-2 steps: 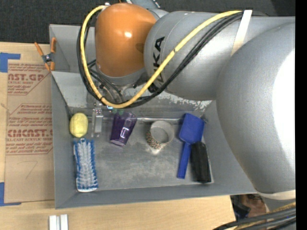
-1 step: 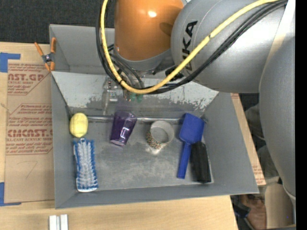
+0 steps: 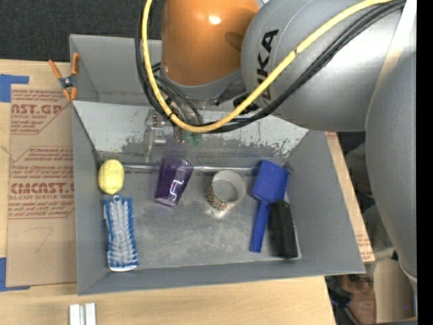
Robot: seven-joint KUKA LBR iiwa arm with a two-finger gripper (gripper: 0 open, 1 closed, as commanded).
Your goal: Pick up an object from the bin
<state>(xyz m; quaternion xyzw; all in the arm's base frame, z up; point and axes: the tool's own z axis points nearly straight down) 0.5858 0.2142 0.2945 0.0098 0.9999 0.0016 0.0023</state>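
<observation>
Mostly bare, the grey metal bin (image 3: 203, 256) has an open strip of floor along its near edge, and 6 loose things are spread across the middle. From left: a yellow ball (image 3: 111, 176) near the left wall, a blue and white brush (image 3: 120, 234) in the near left corner, a purple see-through cup (image 3: 172, 181) lying on its side, a white ring of tape (image 3: 226, 188), a blue scoop (image 3: 265, 202), and a black bar (image 3: 283, 229) just beside it by the right wall. The gripper (image 3: 169, 133), under the orange cover (image 3: 203, 29), hangs by the back wall just behind the purple cup. Whether it is released or clenched cannot be told.
</observation>
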